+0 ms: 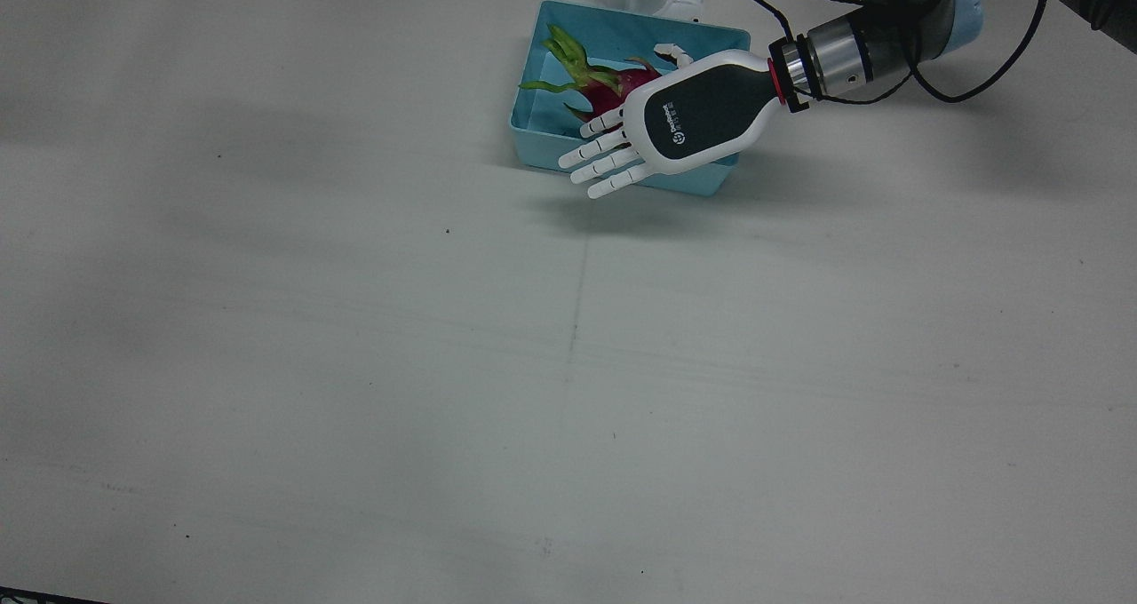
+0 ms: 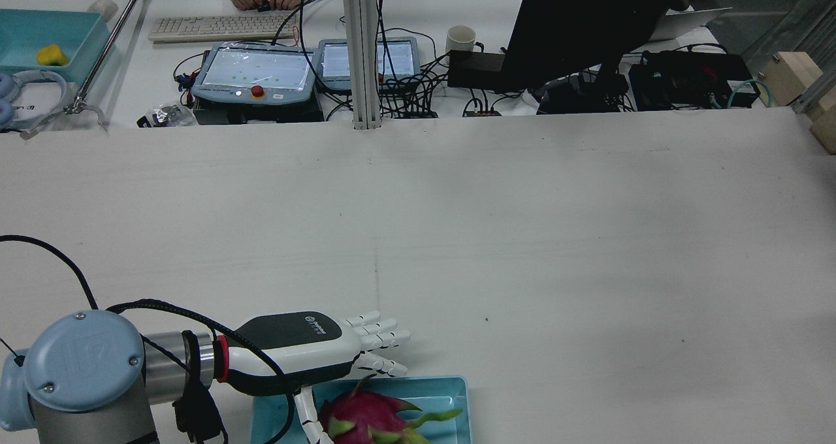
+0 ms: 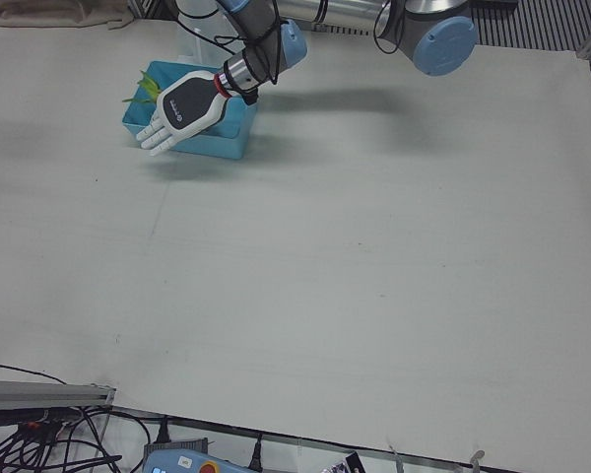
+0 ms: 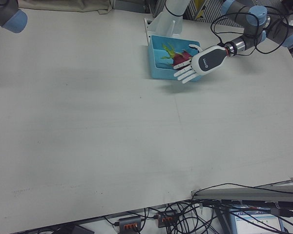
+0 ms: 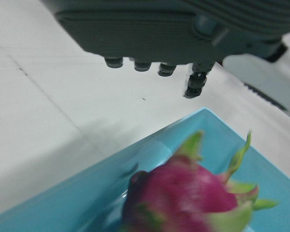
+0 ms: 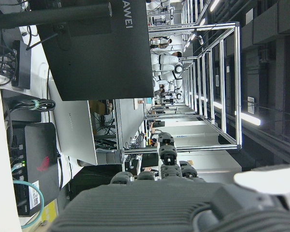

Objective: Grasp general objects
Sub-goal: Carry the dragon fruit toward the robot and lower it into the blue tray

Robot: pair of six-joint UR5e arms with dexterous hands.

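Over at the robot's edge of the white table [image 1: 355,364] I've got the left hand [image 1: 684,124] hovering flat above the blue tray [image 1: 622,31], fingers [image 1: 604,155] spread and holding nothing, while the dragon fruit [image 1: 613,89] lies inside the tray.

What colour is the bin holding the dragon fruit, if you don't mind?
Light blue bin; dragon fruit lies inside. Clearest in the front view.
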